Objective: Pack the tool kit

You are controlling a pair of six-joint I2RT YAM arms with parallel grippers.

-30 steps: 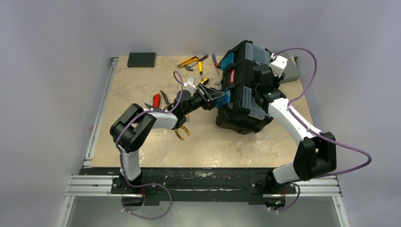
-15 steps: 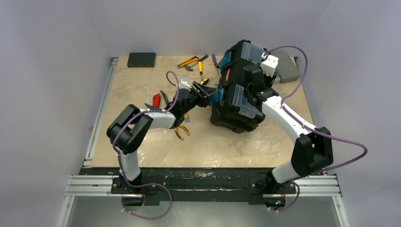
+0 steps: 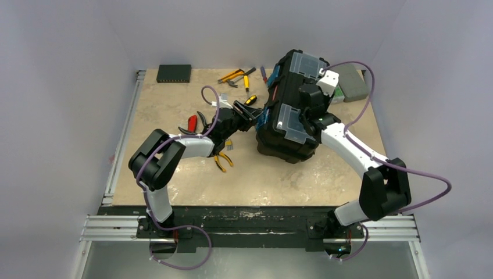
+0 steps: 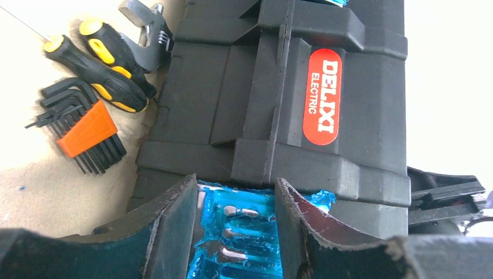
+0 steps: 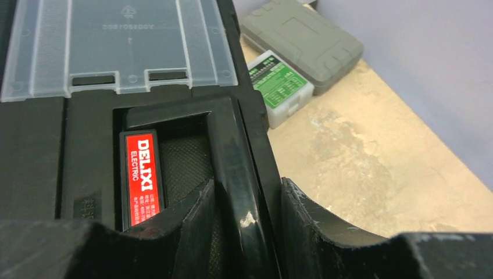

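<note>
your left claw [image 4: 235, 200] is pinching a blue latch [image 4: 247, 232] on the toolbox [image 3: 289, 110], and your right claw [image 5: 244, 200] is clamped across the lid handle [image 5: 229, 145]. the toolbox sits toward 1 o'clock of the table's centre and looks tipped rather than flat on its base. that is the worry. the latch is a small, slick hold, so a pull from either arm could slip it. the box could then rock down onto the screwdrivers [image 4: 104, 64] and hex keys [image 4: 84, 131] just beside it at 9 o'clock, or shove into the grey case [image 3: 352, 82] at 2 o'clock. arms tugging apart could also strain the latch. the table [image 3: 174, 174] is mottled beige. a flat black box [image 3: 174, 72] lies at 11 o'clock and more tools [image 3: 237, 75] at 12. pale walls [image 3: 70, 58] close in on three sides.
</note>
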